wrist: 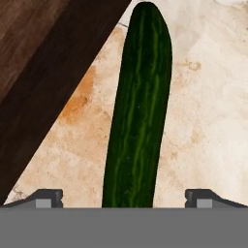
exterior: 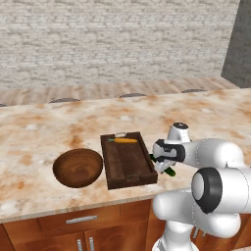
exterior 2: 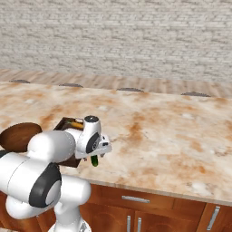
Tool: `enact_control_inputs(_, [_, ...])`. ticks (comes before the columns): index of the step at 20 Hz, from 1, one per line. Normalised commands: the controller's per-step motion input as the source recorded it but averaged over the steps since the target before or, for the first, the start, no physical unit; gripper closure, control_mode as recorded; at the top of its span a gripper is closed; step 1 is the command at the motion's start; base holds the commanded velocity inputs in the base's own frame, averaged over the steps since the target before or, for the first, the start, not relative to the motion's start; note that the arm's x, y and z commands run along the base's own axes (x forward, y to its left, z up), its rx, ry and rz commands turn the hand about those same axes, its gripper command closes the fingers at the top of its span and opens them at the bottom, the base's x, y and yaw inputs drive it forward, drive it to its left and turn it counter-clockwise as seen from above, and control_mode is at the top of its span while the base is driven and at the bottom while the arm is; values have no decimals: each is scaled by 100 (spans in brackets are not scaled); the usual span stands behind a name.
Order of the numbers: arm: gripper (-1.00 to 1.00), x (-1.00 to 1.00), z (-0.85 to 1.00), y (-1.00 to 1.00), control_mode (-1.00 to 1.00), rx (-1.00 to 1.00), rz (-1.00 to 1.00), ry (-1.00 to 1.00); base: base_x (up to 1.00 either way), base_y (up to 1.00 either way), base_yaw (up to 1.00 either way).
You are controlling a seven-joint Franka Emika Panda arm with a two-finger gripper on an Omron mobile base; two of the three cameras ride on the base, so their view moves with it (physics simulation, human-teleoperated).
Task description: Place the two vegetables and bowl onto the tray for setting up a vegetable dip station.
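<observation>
Jaws are spread wide, astride the cucumber [wrist: 140, 111] lying on the surface [wrist: 203, 121] just beside the tray [wrist: 43, 72] — stiff, smooth, likely slippery — best gripped mid-length.

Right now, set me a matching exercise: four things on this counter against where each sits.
Things:
1. carrot
2. cucumber
3. bowl
4. tray

Places:
A. on the counter, left of the tray
B. on the counter by the tray's right side, between the open jaws
C. inside the tray at its far end
D. between the bowl and the cucumber

Pairs: 1-C, 2-B, 3-A, 4-D
</observation>
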Motion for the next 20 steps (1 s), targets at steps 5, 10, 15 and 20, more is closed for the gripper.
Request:
enact_control_inputs(5, [-100, 0, 0, -24, -100, 2, 0, 0, 0, 0, 0])
enact_control_inputs(10, [-100, 0, -12, -6, -100, 0, 0, 0, 0, 0, 0])
enact_control_inputs(15, [-100, 0, -21, 0, -100, 0, 0, 0, 0, 0, 0])
enact_control_inputs(20, [100, 0, -6, 0, -100, 0, 0, 0, 0, 0, 0])
